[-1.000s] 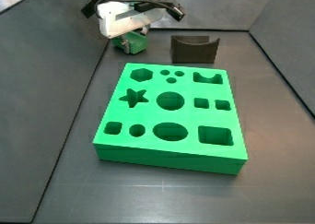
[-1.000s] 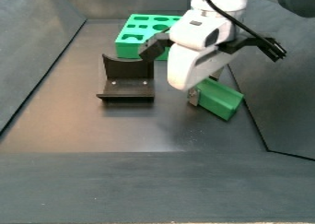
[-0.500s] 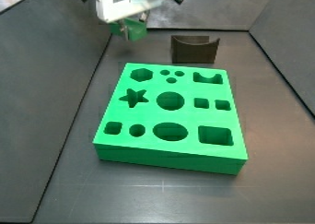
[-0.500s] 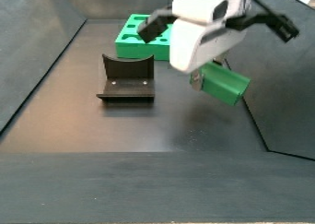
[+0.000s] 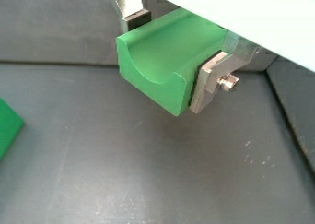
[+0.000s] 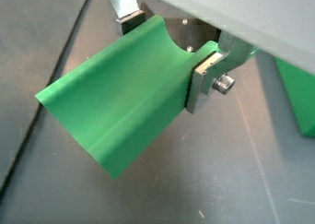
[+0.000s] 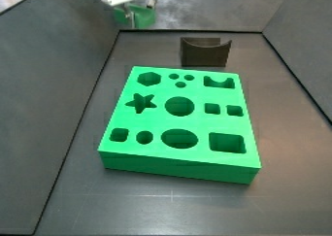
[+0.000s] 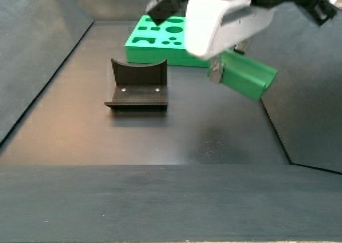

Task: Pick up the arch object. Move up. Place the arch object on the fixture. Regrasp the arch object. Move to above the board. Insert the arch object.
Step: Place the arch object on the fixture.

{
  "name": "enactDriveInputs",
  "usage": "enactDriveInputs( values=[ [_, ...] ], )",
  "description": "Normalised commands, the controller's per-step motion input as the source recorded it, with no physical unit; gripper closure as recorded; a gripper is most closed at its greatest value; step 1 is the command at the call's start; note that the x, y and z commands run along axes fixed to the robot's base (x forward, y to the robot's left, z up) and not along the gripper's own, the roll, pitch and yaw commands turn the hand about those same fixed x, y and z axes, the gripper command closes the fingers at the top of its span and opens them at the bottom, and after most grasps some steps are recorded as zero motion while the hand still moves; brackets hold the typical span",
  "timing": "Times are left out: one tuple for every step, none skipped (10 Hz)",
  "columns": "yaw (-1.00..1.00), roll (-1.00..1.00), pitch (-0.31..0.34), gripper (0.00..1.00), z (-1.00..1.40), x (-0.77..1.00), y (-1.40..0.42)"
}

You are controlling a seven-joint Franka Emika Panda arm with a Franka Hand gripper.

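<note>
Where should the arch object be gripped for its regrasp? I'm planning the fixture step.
Judging by its shape, take the arch object across its two flat side faces, jaws spanning the curved notch, as the gripper holds it now in mid-air above the floor. Once it sits on the fixture, come from above.

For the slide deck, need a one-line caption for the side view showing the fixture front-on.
Gripper holds the arch object tilted in the air, right of the empty fixture, board behind.
</note>
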Motion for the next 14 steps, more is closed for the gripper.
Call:
enactDriveInputs(
  values=[
    [-0.01, 0.06, 0.039, 1.0, 1.0, -0.02, 0.0],
    [-0.01, 0.08, 0.05, 1.0, 1.0, -0.03, 0.01],
    [0.0, 0.09, 0.053, 1.0, 1.0, -0.03, 0.01],
    [0.01, 0.1, 0.055, 1.0, 0.96, -0.03, 0.01],
    [0.02, 0.1, 0.065, 1.0, 0.78, -0.02, 0.01],
    [0.02, 0.11, 0.074, 1.0, 0.63, -0.02, 0.01],
    [0.03, 0.12, 0.082, 1.0, 0.49, -0.01, 0.01],
    [0.03, 0.11, 0.09, 1.0, 0.35, 0.0, 0.0],
    [-1.0, 0.04, 0.066, 1.0, 0.27, 1.0, -0.3],
    [-1.0, 0.04, 0.074, 1.0, 0.22, 1.0, -0.29],
    [-1.0, 0.04, 0.091, 1.0, 0.19, 1.0, -0.25],
    [-1.0, 0.03, 0.117, 1.0, 0.18, 1.0, -0.22],
    [-1.0, 0.03, 0.139, 1.0, 0.16, 1.0, -0.2],
    [-1.0, 0.03, 0.178, 1.0, 0.14, 1.0, -0.17]
  ],
)
